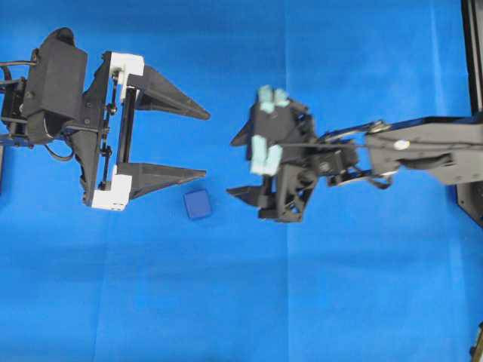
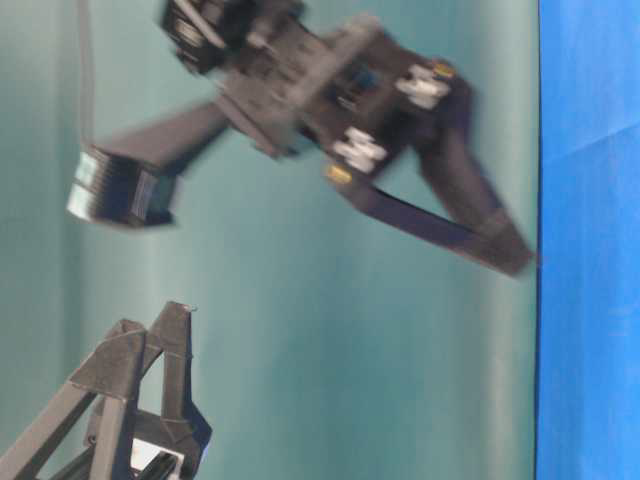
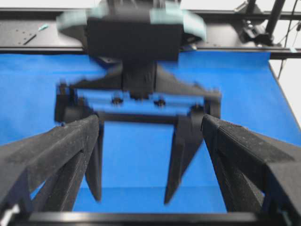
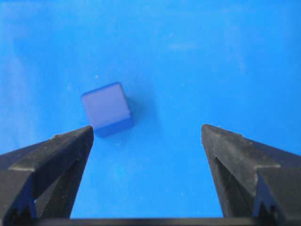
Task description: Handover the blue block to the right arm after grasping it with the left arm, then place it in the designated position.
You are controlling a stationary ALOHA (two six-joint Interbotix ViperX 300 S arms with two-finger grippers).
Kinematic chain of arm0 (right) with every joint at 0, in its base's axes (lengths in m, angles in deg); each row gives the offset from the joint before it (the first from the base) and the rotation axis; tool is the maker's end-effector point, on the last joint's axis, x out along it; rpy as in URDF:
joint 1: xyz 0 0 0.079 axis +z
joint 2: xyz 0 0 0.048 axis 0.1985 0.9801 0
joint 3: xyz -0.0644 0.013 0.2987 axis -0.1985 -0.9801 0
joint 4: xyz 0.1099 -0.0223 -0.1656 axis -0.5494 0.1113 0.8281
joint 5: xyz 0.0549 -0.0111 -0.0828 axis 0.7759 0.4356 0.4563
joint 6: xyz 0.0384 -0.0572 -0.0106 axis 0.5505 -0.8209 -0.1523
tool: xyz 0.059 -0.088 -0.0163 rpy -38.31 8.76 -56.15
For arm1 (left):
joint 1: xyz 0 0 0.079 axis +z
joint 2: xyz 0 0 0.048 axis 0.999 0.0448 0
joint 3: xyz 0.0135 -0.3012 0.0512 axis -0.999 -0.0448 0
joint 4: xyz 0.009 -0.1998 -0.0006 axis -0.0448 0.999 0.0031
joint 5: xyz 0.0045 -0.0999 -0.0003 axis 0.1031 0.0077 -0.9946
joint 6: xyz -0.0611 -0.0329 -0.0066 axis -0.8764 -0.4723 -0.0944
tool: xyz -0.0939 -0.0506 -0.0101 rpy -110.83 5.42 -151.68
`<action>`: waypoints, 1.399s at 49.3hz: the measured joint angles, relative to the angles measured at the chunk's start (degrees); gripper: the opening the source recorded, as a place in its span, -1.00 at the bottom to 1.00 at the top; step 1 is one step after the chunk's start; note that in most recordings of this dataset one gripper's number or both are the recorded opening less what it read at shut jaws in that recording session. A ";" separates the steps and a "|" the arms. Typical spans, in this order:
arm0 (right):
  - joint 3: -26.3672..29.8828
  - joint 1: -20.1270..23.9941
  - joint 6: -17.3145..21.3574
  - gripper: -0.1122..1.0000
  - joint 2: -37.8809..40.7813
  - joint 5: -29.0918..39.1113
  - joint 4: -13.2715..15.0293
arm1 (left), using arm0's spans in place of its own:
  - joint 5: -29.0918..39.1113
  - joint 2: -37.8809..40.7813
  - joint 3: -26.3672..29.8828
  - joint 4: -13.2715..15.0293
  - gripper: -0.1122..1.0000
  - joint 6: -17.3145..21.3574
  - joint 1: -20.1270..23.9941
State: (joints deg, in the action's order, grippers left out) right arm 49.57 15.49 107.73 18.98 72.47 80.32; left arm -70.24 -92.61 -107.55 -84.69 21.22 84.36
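The blue block [image 1: 198,204] lies on the blue cloth, held by neither gripper. My left gripper [image 1: 205,143], with white brackets, is open and empty; its lower fingertip ends just above the block in the overhead view. My right gripper [image 1: 232,166], black with pale teal brackets, faces it, open and empty, right of the block. In the right wrist view the block [image 4: 107,109] lies ahead of the left finger [image 4: 70,150], outside the open right gripper [image 4: 146,134]. In the left wrist view the open left gripper [image 3: 149,120] frames the blurred right gripper [image 3: 131,198]; the block is out of view there.
The blue cloth [image 1: 317,302] covers the table. A black frame [image 1: 472,53] runs along the right edge. Teal brackets mark the right wrist. The table-level view shows the blurred right gripper [image 2: 440,215] high up and the left gripper's finger [image 2: 130,365] low.
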 measured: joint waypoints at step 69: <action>-12.04 0.26 -0.09 0.74 -32.52 -4.39 3.96 | 0.00 -0.09 0.00 0.09 0.88 0.00 0.09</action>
State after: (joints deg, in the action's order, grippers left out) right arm 37.53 15.76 107.64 -13.54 68.08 84.27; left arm -70.24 -92.70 -107.55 -84.60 21.22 84.44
